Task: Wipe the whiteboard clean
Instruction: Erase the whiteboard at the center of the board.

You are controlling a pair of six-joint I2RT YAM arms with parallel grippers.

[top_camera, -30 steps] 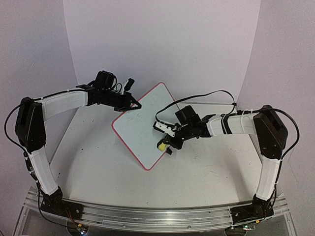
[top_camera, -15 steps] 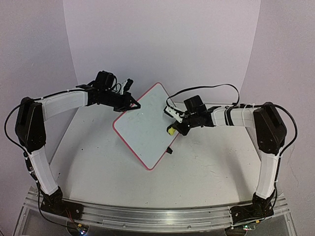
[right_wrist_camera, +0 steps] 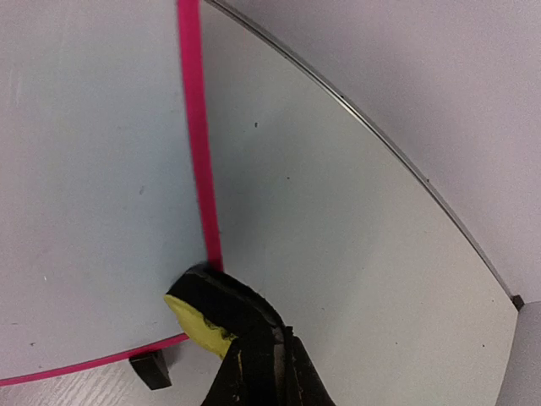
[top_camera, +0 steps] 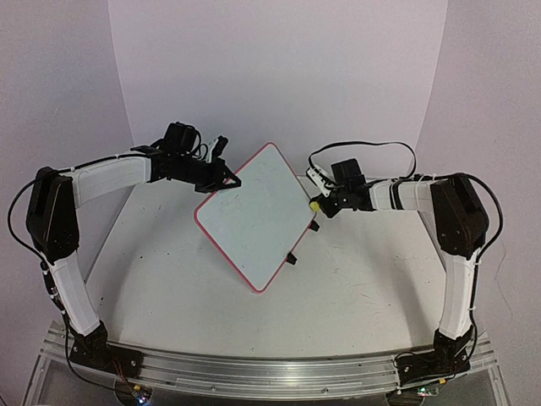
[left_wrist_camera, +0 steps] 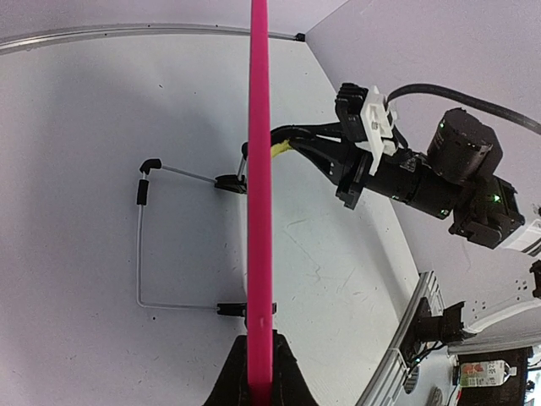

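Note:
The whiteboard (top_camera: 251, 218), white with a thin pink-red frame, stands tilted like a diamond at the table's middle. My left gripper (top_camera: 226, 180) is shut on its upper left edge; in the left wrist view the frame (left_wrist_camera: 259, 169) runs edge-on out of my gripper (left_wrist_camera: 259, 372). My right gripper (top_camera: 319, 205) is shut on a small yellow-and-black block (top_camera: 314, 205) at the board's right corner. In the right wrist view the block (right_wrist_camera: 209, 309) touches the pink frame (right_wrist_camera: 193, 127) at that corner, held in my gripper (right_wrist_camera: 254, 342). I can only make out faint traces on the board face.
A thin wire stand (left_wrist_camera: 139, 245) with black feet (right_wrist_camera: 150, 370) props the board from behind. The purple back walls stand close behind both arms. A metal rail (top_camera: 254, 372) runs along the table's near edge. The right arm's cable (top_camera: 363, 145) loops above its wrist.
My right gripper has carried the block up and to the right along the board, from its lower right edge to its right corner. The left gripper and the board have stayed put.

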